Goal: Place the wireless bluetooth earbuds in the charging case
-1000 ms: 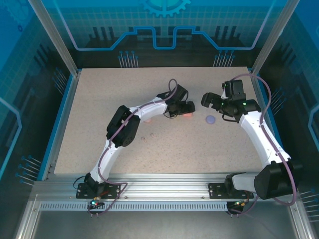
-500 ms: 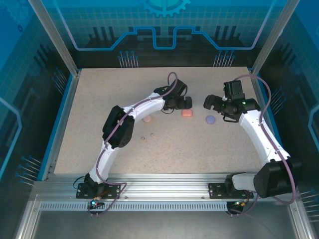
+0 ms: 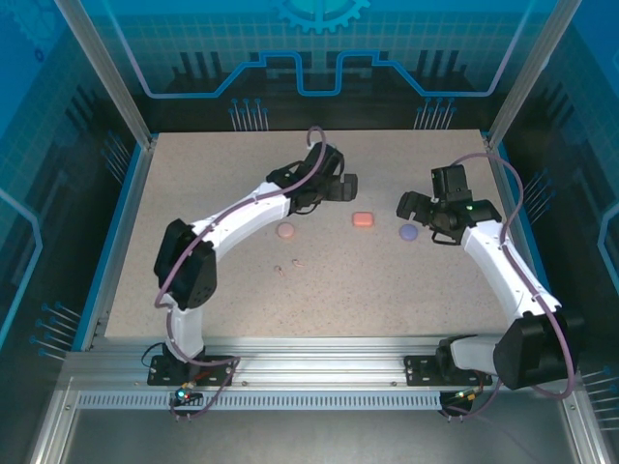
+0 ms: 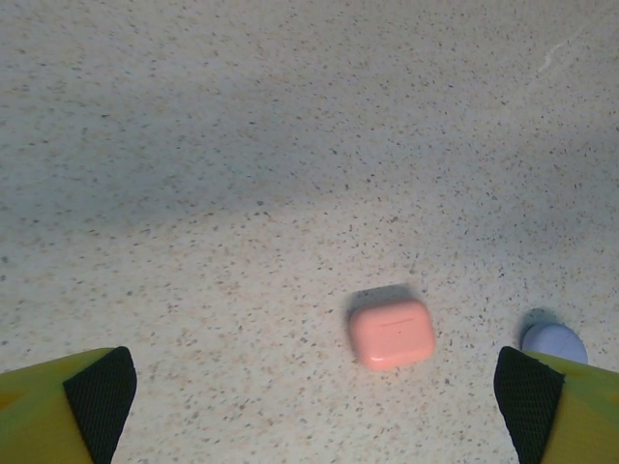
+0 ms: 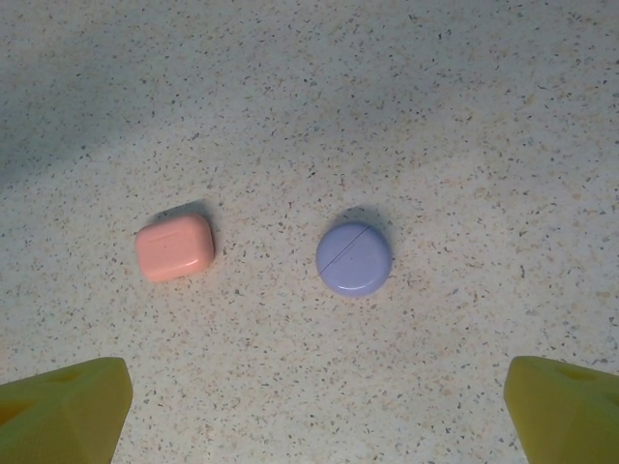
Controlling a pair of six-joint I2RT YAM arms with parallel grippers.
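Left tool [image 3: 346,186] has pulled back toward 11 o'clock, off the coral case [image 3: 363,219] | its fingers spread apart, empty | right tool [image 3: 406,205] also spread, at 12 o'clock of the purple case [image 3: 409,233] | earbuds [image 3: 279,269] (two specks, colour unclear) loose on the bench [image 3: 193,290] at 6 o'clock of the pink case [image 3: 286,231]

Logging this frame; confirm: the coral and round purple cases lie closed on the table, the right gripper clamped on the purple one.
Wrong: the right gripper is open, clear of the purple case; it and the coral case lie closed on the table. The right wrist view shows it.
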